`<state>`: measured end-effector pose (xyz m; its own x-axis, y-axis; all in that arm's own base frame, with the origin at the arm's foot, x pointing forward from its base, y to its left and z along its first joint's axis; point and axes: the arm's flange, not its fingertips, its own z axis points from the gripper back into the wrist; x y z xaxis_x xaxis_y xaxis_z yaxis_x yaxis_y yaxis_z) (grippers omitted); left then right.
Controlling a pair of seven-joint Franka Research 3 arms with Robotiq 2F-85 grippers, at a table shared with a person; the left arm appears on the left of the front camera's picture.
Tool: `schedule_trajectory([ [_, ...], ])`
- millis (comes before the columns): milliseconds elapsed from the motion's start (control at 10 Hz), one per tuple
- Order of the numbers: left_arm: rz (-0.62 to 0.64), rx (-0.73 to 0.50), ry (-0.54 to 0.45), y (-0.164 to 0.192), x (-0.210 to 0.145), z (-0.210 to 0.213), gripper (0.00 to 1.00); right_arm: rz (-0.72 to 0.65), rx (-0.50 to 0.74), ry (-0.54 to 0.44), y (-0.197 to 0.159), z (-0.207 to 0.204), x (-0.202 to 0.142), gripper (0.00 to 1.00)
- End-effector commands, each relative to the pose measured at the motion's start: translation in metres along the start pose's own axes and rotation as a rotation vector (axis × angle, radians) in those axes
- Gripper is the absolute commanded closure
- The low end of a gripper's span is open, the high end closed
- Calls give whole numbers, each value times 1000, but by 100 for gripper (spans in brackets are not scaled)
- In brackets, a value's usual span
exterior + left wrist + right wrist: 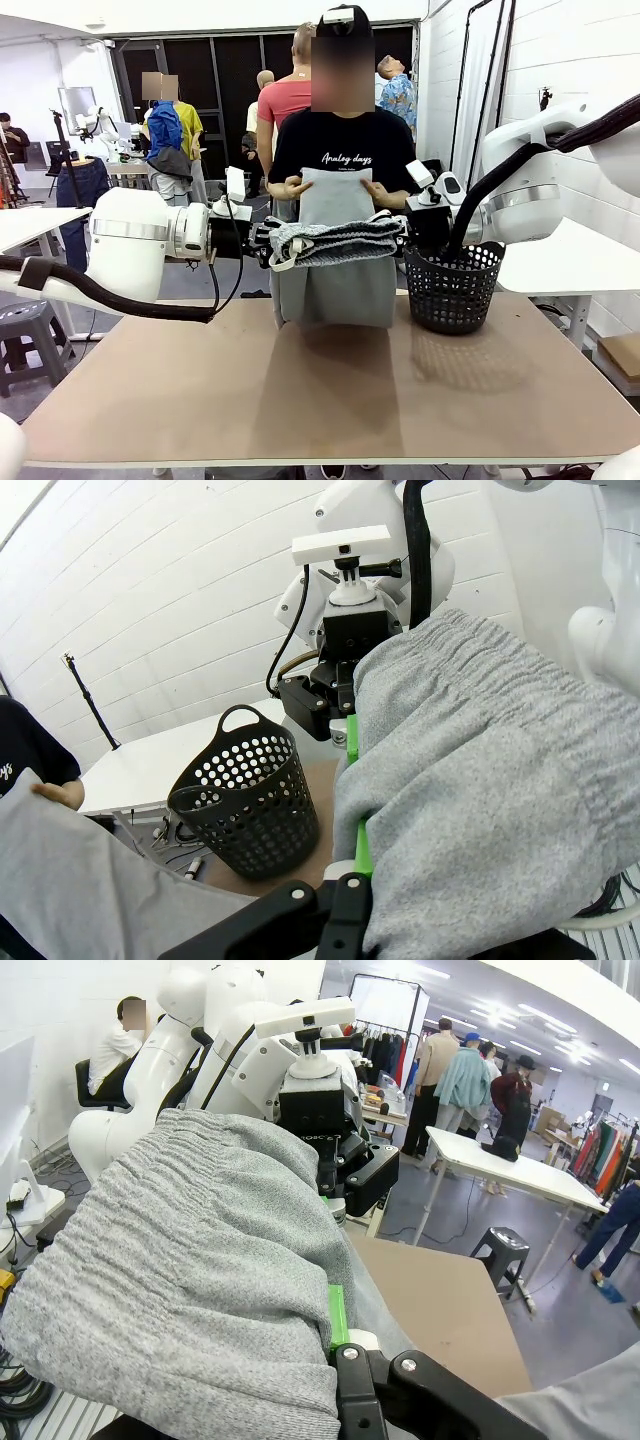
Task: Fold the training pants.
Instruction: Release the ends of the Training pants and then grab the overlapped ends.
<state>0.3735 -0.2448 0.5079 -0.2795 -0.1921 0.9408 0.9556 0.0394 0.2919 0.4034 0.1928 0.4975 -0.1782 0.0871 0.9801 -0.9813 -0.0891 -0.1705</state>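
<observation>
The light grey training pants (335, 243) hang in the air over the table's far edge. Their gathered waistband is stretched between my left gripper (268, 245) and my right gripper (402, 236), both shut on it. A person behind holds the leg ends (335, 192) up at chest height, so the cloth sags in a loop below the waistband. In the left wrist view the waistband (480, 770) drapes over my left gripper (362, 840), and the right gripper (345, 720) shows beyond. In the right wrist view the pants (200, 1270) cover my right gripper (336, 1318).
A black mesh basket (452, 290) stands on the brown table (320, 390) at the far right, close under my right arm; it is also in the left wrist view as the basket (245, 800). The person's hands (290, 187) grip the cloth. Other tables and people are farther back.
</observation>
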Motion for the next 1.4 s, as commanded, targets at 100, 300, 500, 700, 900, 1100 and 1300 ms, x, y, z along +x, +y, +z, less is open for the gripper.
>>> schedule_trajectory([
  [100,-5,-1,-3,1,3,-1,100,10,-10,-36,5,0,1,100],
  [300,-5,-1,-3,1,3,-1,100,10,-10,-36,5,0,1,100],
  [500,-5,-1,-3,1,3,-1,100,10,-10,-36,5,0,1,100],
  [700,-5,-1,-3,1,3,-1,100,10,-10,-36,5,0,1,100],
  [900,-5,-1,-3,1,3,-1,100,10,-10,-36,5,0,1,100],
  [1100,-5,-1,-3,1,3,-1,100,10,-10,-36,5,0,1,100],
  [1300,-5,-1,-3,1,3,-1,100,10,-10,-36,5,0,1,100],
])
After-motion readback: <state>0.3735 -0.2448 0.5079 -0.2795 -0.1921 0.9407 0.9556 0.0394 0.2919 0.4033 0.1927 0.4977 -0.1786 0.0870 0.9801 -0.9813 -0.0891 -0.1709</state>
